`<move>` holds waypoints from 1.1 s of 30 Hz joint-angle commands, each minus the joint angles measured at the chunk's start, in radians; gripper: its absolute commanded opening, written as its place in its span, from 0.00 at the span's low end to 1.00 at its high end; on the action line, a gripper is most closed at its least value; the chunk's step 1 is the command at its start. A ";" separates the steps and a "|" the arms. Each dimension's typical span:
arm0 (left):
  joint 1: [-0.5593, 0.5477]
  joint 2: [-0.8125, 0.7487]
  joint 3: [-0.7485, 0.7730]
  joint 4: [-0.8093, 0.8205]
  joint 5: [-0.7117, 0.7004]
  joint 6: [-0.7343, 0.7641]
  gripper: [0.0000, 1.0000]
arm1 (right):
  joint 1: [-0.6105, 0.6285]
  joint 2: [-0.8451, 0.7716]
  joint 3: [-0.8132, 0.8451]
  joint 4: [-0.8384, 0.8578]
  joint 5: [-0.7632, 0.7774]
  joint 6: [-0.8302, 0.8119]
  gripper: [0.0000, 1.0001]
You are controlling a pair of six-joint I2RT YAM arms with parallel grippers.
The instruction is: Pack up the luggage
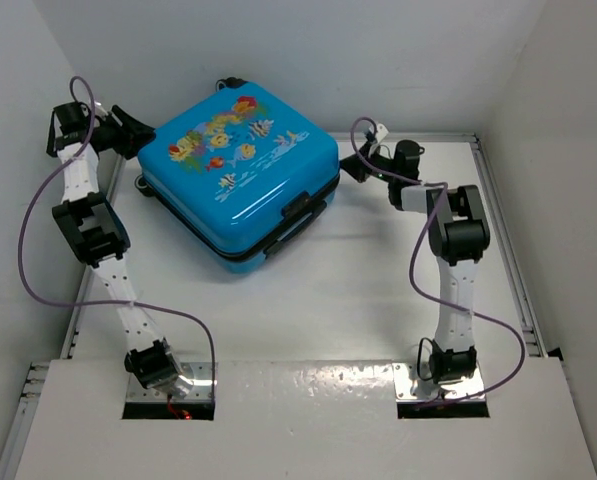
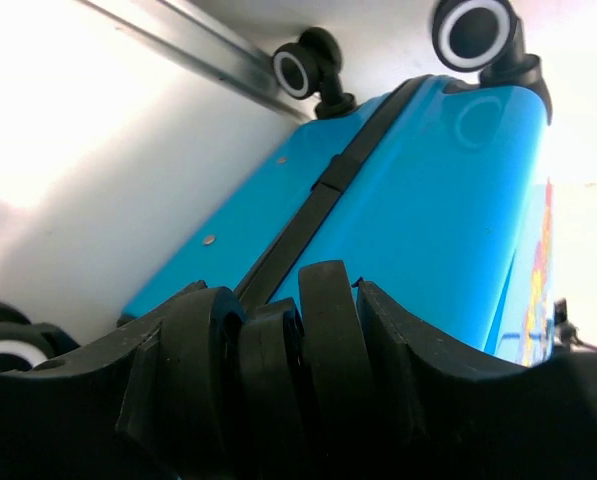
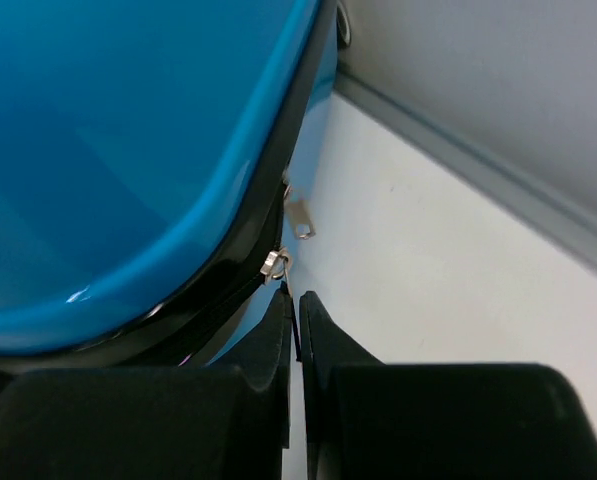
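The luggage [image 1: 240, 165], a bright-blue hard shell with fish prints, lies flat and closed at the back middle of the table. My left gripper [image 1: 133, 135] is at its back left corner. In the left wrist view its fingers [image 2: 203, 330] flank and touch a black caster wheel [image 2: 298, 330] of the luggage [image 2: 418, 200]. My right gripper [image 1: 356, 165] is at the luggage's right side. In the right wrist view the right gripper [image 3: 296, 297] is shut on a thin metal zipper pull [image 3: 277, 264] on the black zipper band [image 3: 248, 250]. A second pull [image 3: 300, 217] hangs free just above.
White walls close in the white table [image 1: 308, 300] on the left, back and right. A metal rail [image 1: 508, 250] runs along the right edge and another rail [image 2: 178, 40] lies behind the luggage. Two other wheels [image 2: 300, 68] stick out. A black handle [image 1: 300, 210] faces front.
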 commanded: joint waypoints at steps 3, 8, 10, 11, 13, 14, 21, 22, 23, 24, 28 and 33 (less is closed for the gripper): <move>-0.016 0.171 0.012 0.185 -0.165 0.357 0.00 | -0.038 0.211 0.271 0.182 0.124 -0.028 0.00; -0.039 0.193 0.012 0.185 -0.143 0.348 0.00 | 0.008 0.419 0.543 0.198 0.238 0.026 0.00; -0.052 0.181 0.012 0.194 -0.143 0.348 0.00 | 0.028 0.457 0.635 0.179 0.249 0.055 0.00; -0.052 0.180 0.012 0.194 -0.143 0.348 0.00 | 0.035 0.487 0.669 0.173 0.265 0.055 0.00; -0.061 0.158 -0.018 0.204 -0.134 0.339 0.00 | 0.055 0.492 0.678 0.179 0.269 0.052 0.00; -0.061 0.129 -0.035 0.220 -0.122 0.328 0.07 | 0.057 0.472 0.655 0.190 0.278 0.063 0.00; -0.041 -0.143 -0.297 0.386 -0.134 0.227 0.94 | 0.030 0.022 0.053 0.262 0.281 0.014 0.50; -0.030 -0.225 -0.346 0.395 -0.145 0.204 0.94 | 0.023 -0.024 -0.054 0.256 0.275 -0.006 0.55; -0.016 -0.270 -0.372 0.395 -0.161 0.193 1.00 | 0.001 -0.064 -0.101 0.248 0.269 -0.021 0.58; -0.016 -0.310 -0.392 0.386 -0.184 0.184 1.00 | -0.007 -0.201 -0.195 0.215 0.272 -0.035 0.61; 0.054 -0.503 -0.504 0.227 -0.315 0.195 1.00 | -0.085 -0.524 -0.424 0.009 0.279 -0.080 0.71; 0.102 -0.752 -0.662 0.076 -0.493 0.345 1.00 | -0.171 -0.849 -0.462 -0.580 0.277 -0.116 0.90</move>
